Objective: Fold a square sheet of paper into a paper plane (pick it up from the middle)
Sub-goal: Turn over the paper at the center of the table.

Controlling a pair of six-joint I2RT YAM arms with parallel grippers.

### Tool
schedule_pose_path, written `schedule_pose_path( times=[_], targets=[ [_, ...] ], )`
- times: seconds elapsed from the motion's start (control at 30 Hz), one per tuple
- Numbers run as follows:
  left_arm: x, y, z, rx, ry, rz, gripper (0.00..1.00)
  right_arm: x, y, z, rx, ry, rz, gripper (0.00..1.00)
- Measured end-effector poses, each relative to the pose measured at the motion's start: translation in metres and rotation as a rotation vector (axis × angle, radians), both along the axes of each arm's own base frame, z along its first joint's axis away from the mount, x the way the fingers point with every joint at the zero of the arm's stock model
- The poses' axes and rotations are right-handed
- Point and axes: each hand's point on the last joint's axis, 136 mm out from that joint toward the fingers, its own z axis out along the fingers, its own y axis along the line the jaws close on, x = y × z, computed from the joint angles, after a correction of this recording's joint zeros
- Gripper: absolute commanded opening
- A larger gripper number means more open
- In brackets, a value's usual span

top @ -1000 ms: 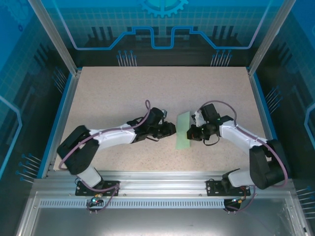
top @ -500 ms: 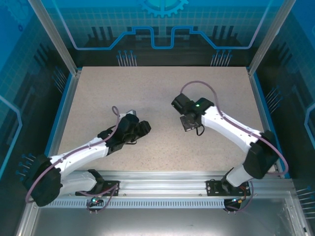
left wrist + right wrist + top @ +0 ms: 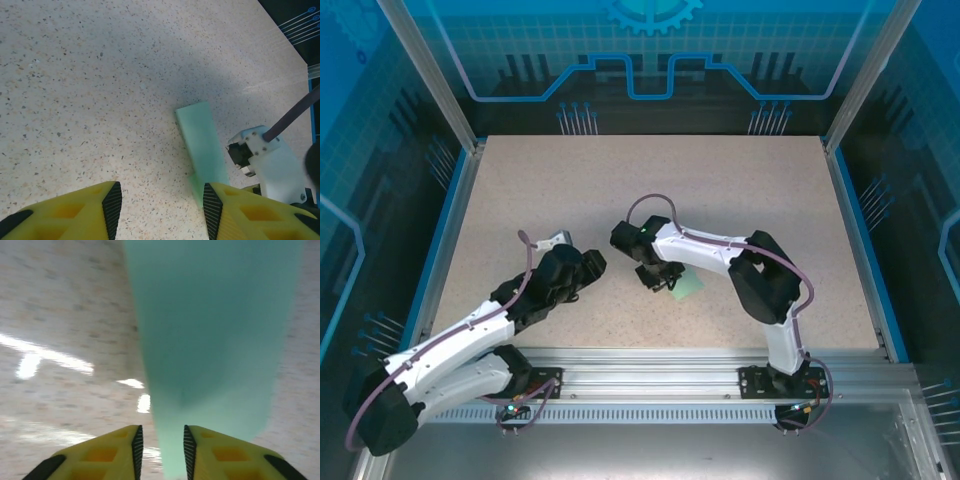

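Observation:
The sheet of paper (image 3: pixel 690 286) is pale mint green and folded into a long narrow strip. It lies flat on the speckled table (image 3: pixel 620 180), just right of centre near the front. In the left wrist view the paper (image 3: pixel 200 140) runs away from the right finger, and whether it ends in a plane's point I cannot tell. My right gripper (image 3: pixel 658 277) hovers low at the strip's left end. Its jaws (image 3: pixel 162 445) stand apart with the paper (image 3: pixel 215 340) passing between them, and a gap shows beside the left pad. My left gripper (image 3: pixel 588 263) is open and holds nothing (image 3: pixel 162 200).
The right arm's white wrist housing (image 3: pixel 262 160) and its dark cable sit close to the right of the strip. Blue rails (image 3: pixel 445 235) and glass walls edge the table. The metal base rail (image 3: pixel 650 365) runs along the front.
The paper, earlier held up between both grippers, now lies on the table. The right arm has swung left and down over it and parted its jaws. The left arm has drawn back left.

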Motion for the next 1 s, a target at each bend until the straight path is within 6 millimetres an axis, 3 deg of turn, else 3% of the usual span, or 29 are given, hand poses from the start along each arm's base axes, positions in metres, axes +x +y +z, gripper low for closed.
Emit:
schedule_pose_path(
  times=[0.07, 0.17, 0.33, 0.43, 0.53, 0.77, 1.0],
  targets=[
    [0.000, 0.000, -0.001, 0.004, 0.002, -0.002, 0.55, -0.004, 0.011, 0.004, 0.133, 0.022, -0.013, 0.48],
    [0.001, -0.004, -0.003, 0.001, 0.008, -0.017, 0.57, -0.009, 0.004, 0.023, 0.316, 0.044, -0.061, 0.51],
    [0.007, -0.034, -0.029, 0.013, 0.116, -0.123, 0.58, 0.021, -0.054, 0.061, 0.566, -0.054, -0.255, 0.53],
    [0.016, -0.064, -0.044, 0.004, 0.187, -0.200, 0.59, 0.036, -0.091, 0.054, 0.627, -0.073, -0.370, 0.53],
    [0.022, -0.093, -0.059, -0.015, 0.241, -0.272, 0.62, 0.039, -0.108, 0.036, 0.643, -0.036, -0.426, 0.54],
    [0.028, -0.130, -0.091, -0.040, 0.343, -0.335, 0.65, 0.053, -0.094, 0.006, 0.691, 0.055, -0.400, 0.53],
    [0.035, -0.143, -0.103, -0.067, 0.368, -0.334, 0.68, 0.073, -0.080, -0.003, 0.727, 0.073, -0.359, 0.53]
  ],
)
